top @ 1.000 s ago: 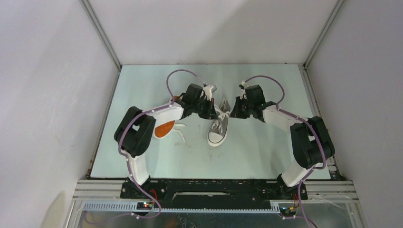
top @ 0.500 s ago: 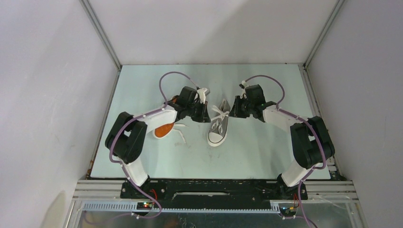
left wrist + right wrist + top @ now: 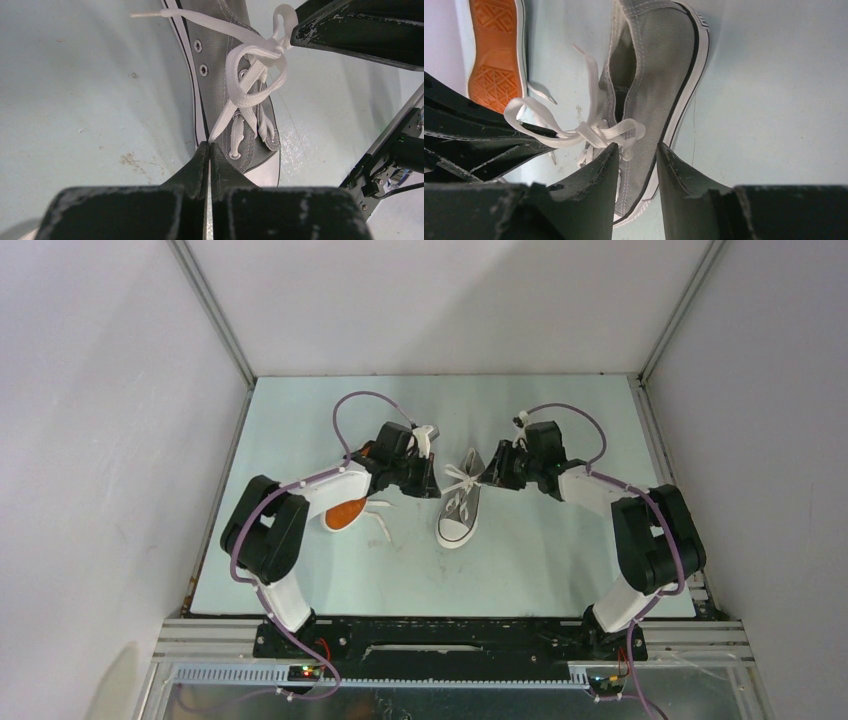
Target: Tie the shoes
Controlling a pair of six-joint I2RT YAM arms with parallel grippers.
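Observation:
A grey shoe stands upright mid-table, its white toe cap toward me. Its white laces form a loose bow with a knot. My left gripper is shut on one lace end, which runs taut from the bow into its tips. It sits left of the shoe's ankle. Over the shoe's right side, my right gripper is open, and a bow loop lies just past its left fingertip, not pinched. The other shoe lies on its side showing its orange sole, partly hidden under my left arm.
Loose white laces from the tipped shoe trail over the pale green table. White walls and metal frame posts enclose the table on three sides. Purple cables arch over both arms.
My right gripper has opened and let go of the bow loop, backing slightly right. My left arm swung left with the lace end, then held still.

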